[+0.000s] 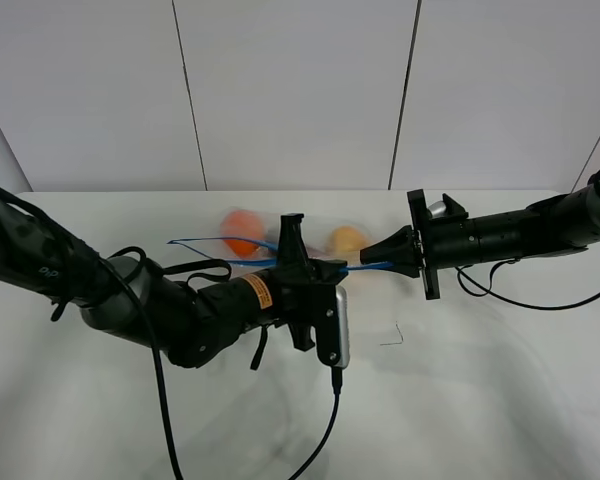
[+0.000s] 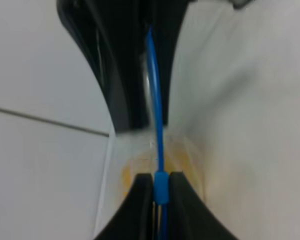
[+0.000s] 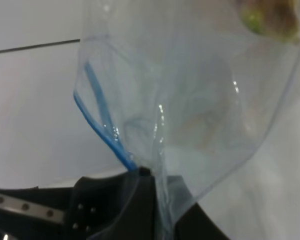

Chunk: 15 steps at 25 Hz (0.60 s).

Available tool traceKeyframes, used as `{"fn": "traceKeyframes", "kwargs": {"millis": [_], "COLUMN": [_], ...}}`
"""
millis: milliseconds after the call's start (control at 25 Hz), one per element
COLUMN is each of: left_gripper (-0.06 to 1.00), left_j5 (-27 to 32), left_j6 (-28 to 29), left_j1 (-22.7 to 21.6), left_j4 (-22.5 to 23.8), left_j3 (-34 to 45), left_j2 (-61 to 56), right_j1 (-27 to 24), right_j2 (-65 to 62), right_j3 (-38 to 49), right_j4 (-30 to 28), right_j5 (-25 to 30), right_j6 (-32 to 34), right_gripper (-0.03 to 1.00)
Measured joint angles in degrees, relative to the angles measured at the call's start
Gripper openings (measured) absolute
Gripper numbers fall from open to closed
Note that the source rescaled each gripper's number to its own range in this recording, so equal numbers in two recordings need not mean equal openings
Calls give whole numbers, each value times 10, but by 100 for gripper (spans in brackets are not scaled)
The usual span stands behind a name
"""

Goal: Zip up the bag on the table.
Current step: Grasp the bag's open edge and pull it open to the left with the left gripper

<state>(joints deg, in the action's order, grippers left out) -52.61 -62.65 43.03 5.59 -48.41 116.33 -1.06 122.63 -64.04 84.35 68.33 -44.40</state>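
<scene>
The clear bag (image 1: 280, 250) lies at the middle back of the white table (image 1: 480, 390), its blue zip strip (image 1: 205, 243) running left to right. An orange (image 1: 242, 230) and a yellow fruit (image 1: 347, 240) show through it; the eggplant is hidden. My left gripper (image 1: 298, 262) is shut on the zip strip near its right end. In the left wrist view the gripper (image 2: 161, 197) pinches the blue slider (image 2: 161, 186). My right gripper (image 1: 383, 262) is shut on the bag's right end. In the right wrist view the gripper (image 3: 145, 175) clamps the bag's corner (image 3: 190, 125).
A black cable (image 1: 330, 420) hangs from the left wrist camera (image 1: 338, 325) over the front of the table. A small dark mark (image 1: 392, 338) lies on the table right of it. A grey panelled wall (image 1: 300, 90) stands behind the table.
</scene>
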Motion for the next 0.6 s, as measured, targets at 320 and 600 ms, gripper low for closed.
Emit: {"fn": "traceKeyframes", "kwargs": {"millis": [320, 600], "left_gripper": [0, 0], "left_j5": [-29, -58], "left_j6": [-17, -82], "left_j1": [-14, -18], "left_j4": [-45, -111], "left_j3": [45, 46], "left_j2": [0, 0], "right_j1": [0, 0], "right_j2": [0, 0], "right_j3": [0, 0], "right_j4": [-4, 5], "right_j5": [-1, -4], "right_j6": [0, 0], "right_gripper": [0, 0]}}
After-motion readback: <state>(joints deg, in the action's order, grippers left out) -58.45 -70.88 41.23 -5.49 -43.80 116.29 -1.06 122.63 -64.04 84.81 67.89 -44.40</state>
